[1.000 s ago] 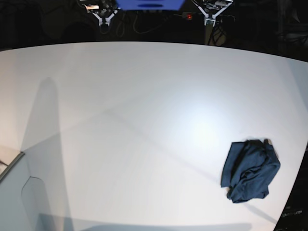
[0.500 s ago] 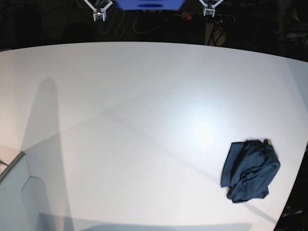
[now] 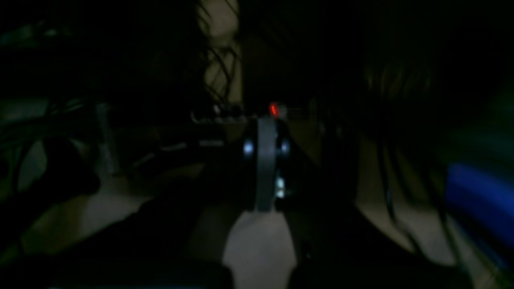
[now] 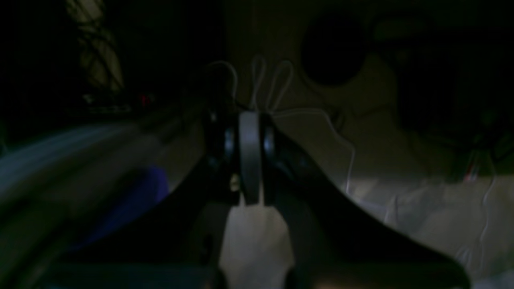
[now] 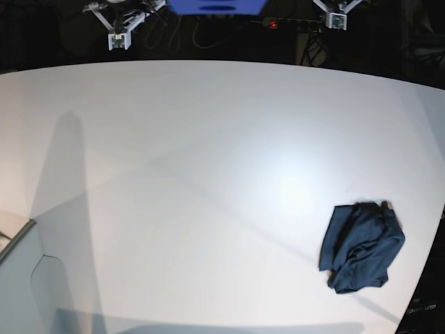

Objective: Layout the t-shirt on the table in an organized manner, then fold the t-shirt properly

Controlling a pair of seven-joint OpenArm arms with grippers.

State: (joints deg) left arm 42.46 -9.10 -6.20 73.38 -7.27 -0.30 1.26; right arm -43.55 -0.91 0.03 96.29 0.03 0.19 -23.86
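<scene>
Navy t-shirt (image 5: 361, 246) lies crumpled at the lower right of the white worktop (image 5: 181, 195), near its edge. Left hand (image 5: 336, 21) and right hand (image 5: 119, 39), both closed and empty, hang at the frame's top, well apart from it.

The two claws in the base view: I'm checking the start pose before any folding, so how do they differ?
The right claw sits at the view's left and reaches lower toward the table edge; the left claw sits at the view's right, higher against the dark background. The left claw is on the same side as the crumpled t-shirt; the right claw is on the opposite side. Both are shut, empty, and far from the t-shirt.
</scene>
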